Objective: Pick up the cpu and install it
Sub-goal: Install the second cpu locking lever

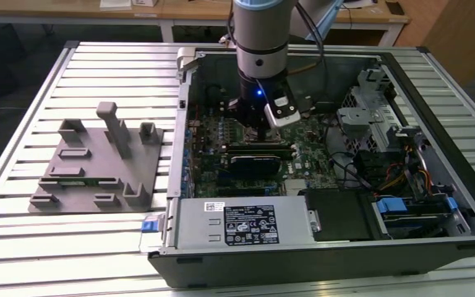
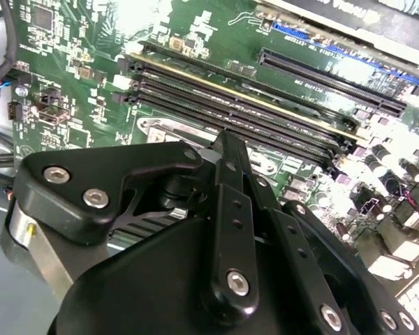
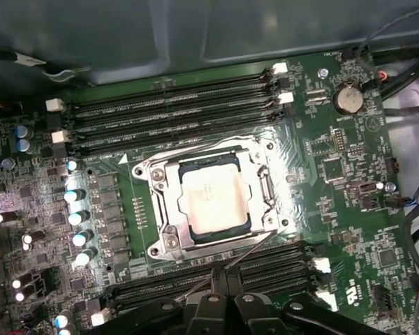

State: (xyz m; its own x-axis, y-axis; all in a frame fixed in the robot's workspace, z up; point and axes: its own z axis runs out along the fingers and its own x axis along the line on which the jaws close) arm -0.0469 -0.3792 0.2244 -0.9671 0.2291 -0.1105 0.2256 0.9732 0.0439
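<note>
Silvery metal covers the top of the cpu (image 3: 211, 202), a small, thin, nearly square chip with a dark rim showing around the pale plate. In the first wrist view it lies flat and face up inside the socket frame (image 3: 265, 188), a shiny metal surround with screws at its corners, on the green motherboard (image 3: 335, 174). Its edges run square to the frame and roughly parallel to the rows of black memory slots (image 3: 174, 105) that flank the socket on two sides. Being almost square, it has no clear long axis.

The gripper (image 3: 223, 296) hangs just above the board near the socket, apart from the chip. Its black fingertips (image 3: 211, 303) sit pressed together with no gap between them and nothing held. In the second wrist view the black linkage of the gripper (image 2: 223, 150) stands over the memory slots (image 2: 265, 105).

In the exterior view the arm (image 1: 261, 37) reaches down into an open computer case (image 1: 435, 80) that lies on its side on a slatted metal table (image 1: 97, 68). A grey labelled power-supply box (image 1: 242, 224) fills the near edge of the case, with cables and a drive cage toward the exterior view's right. A grey parts fixture (image 1: 97, 164) with upright posts sits on the table at the exterior view's left, beside the case. Wooden desks (image 1: 180, 12) stand behind the table.
</note>
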